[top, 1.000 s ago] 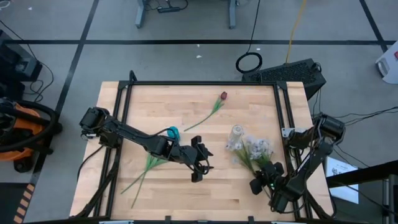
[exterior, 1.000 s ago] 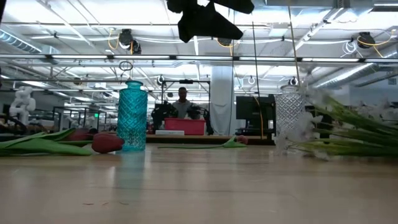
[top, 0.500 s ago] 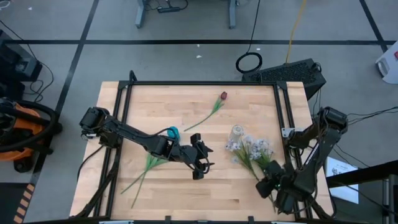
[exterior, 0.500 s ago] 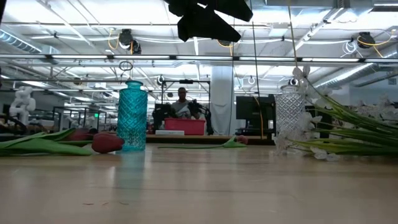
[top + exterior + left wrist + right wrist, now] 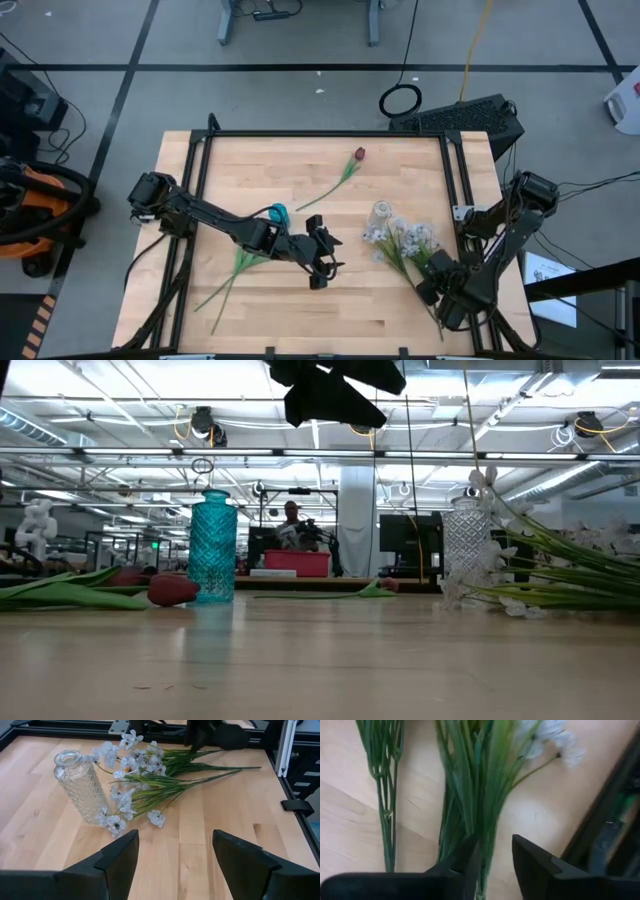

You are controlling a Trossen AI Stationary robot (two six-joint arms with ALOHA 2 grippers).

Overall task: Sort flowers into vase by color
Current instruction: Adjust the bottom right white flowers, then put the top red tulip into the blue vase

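Now table point(image 5: 330, 300): little changed. Right gripper point(image 5: 437, 283) moved in along white flower bunch point(image 5: 405, 243) beside clear vase point(image 5: 381, 214); jaws narrowed around stems point(image 5: 485, 820), grip likely forming. Left gripper point(image 5: 322, 262) unmoved left of vase, jaws open, empty. Red flower point(image 5: 357, 156) lying beyond vase, unsorted.

On the wooden surface point(image 5: 300, 300), a red flower point(image 5: 357, 155) lies near the far edge. White flowers point(image 5: 405, 240) lie beside a clear vase point(image 5: 380, 212), the right gripper point(image 5: 432, 285) over their stems. The left gripper point(image 5: 322, 262) hangs mid-surface near a teal vase point(image 5: 276, 213).
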